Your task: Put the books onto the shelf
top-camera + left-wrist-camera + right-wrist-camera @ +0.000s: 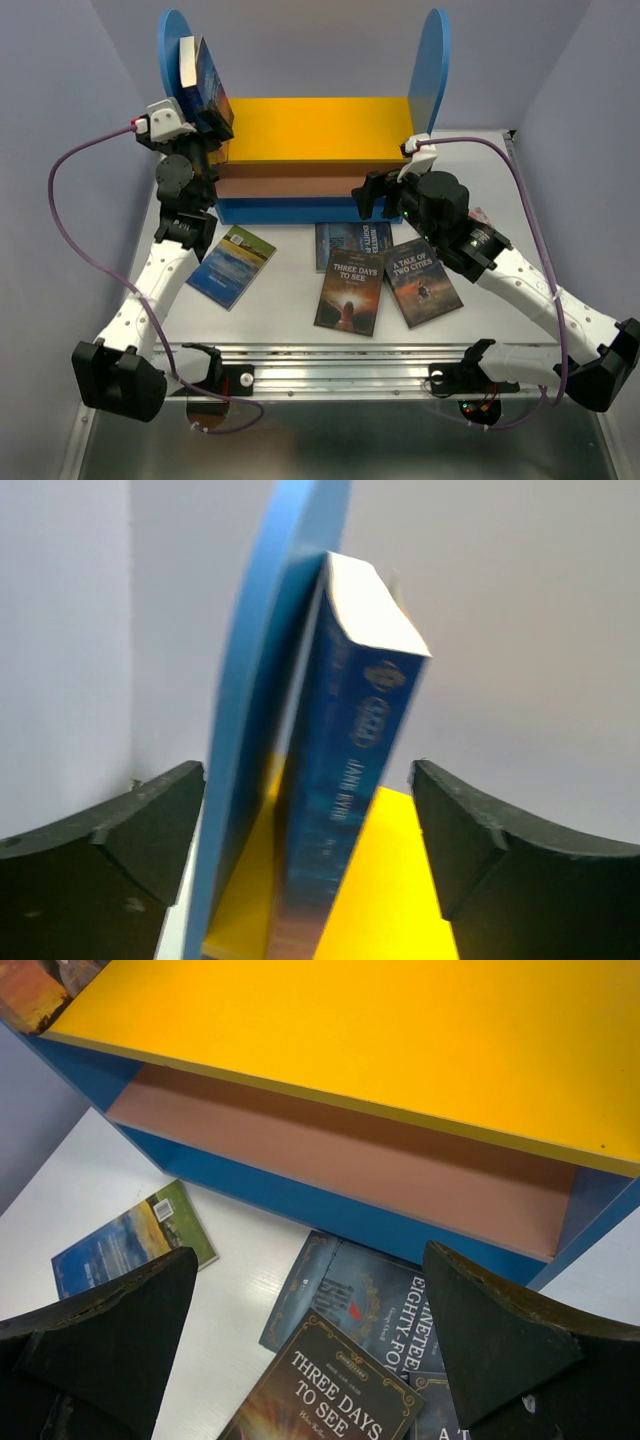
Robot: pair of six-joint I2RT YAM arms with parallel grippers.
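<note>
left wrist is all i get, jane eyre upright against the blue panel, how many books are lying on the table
Observer: Four, flat on the table in front of the shelf: Three Days to See, A Tale of Two Cities, Nineteen Eighty-Four and a green-and-blue one.
Operator: and where's the right arm
Observer: The right gripper hangs open just in front of the shelf, above Nineteen Eighty-Four.

The Jane Eyre book [345, 780] blurs toward its foot, cut off by the bottom edge.
</note>
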